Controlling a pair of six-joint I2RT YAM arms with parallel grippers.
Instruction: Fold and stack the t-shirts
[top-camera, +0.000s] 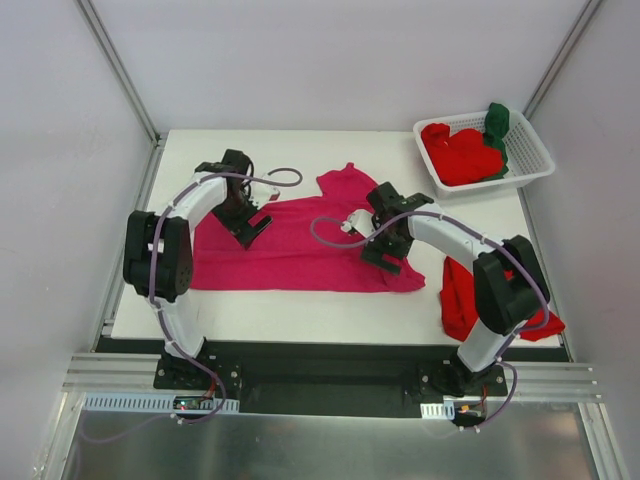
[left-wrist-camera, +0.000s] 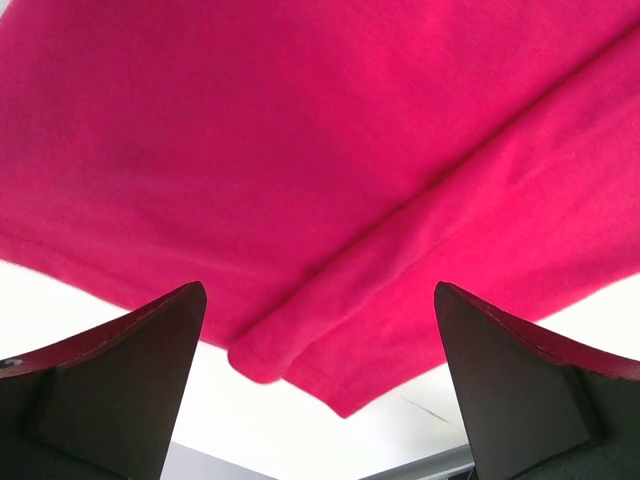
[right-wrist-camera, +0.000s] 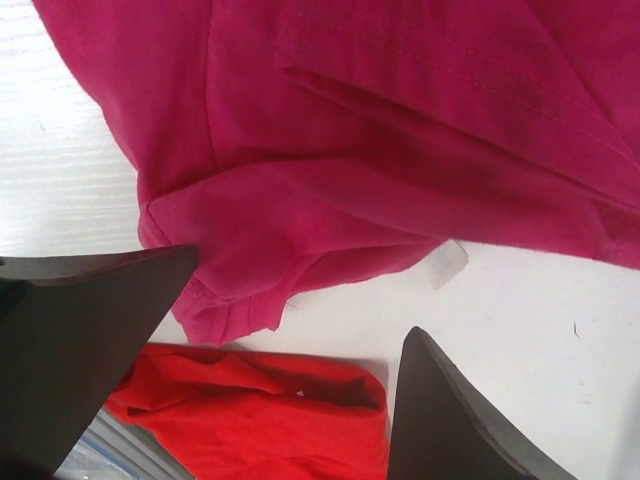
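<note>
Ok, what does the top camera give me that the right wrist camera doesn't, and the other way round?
Only the top view: the white basket at the far right corner holding red shirts and a green shirt, and the left gripper over the left part of the magenta shirt, which is seen in full spread.
Only the right wrist view: a small white tag at the magenta shirt's edge, and its bunched folds up close.
Both: the magenta shirt, the loose red shirt beside it, and the open right gripper above them.
</note>
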